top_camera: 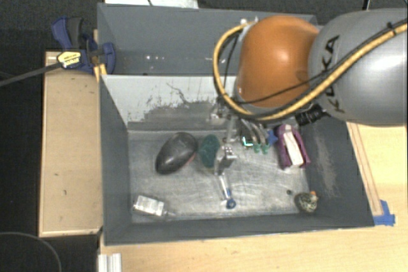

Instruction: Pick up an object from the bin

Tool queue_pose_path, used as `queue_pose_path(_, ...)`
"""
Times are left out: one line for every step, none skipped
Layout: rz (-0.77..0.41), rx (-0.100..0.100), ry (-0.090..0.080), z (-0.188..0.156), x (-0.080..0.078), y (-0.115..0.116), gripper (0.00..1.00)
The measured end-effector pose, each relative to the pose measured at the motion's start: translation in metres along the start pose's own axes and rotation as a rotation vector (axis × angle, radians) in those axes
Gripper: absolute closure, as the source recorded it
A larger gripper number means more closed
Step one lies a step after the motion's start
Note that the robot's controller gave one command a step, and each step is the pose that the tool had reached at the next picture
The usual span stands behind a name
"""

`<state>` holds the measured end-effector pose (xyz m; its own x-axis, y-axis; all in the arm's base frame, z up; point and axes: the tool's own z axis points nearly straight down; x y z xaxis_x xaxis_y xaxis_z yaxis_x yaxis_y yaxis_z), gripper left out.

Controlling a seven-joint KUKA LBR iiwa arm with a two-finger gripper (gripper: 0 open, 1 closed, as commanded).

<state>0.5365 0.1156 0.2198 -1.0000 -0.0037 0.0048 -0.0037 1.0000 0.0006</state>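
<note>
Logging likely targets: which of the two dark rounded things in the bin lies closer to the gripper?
The dark green one, right beside the gripper; the larger grey-black one lies farther left.

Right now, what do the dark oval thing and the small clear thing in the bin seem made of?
Dark oval thing: probably smooth plastic, with a dull sheen on top. Small clear thing: likely transparent plastic; it glints and looks see-through.
</note>
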Motion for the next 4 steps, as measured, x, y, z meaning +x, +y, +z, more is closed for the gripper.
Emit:
queue_pose_path(-0.393,-0.001,-0.012,0.148,-0.055,0.040,0.00)
queue_pose_path(-0.374,0.001,-0.012,0.117,-0.054,0.019,0.00)
queue_pose_path(-0.364,0.000,-0.009,0.113,-0.054,0.007,0.00)
queue_pose_path(-0.213,-0.001,-0.010,0.147,-0.056,0.020,0.00)
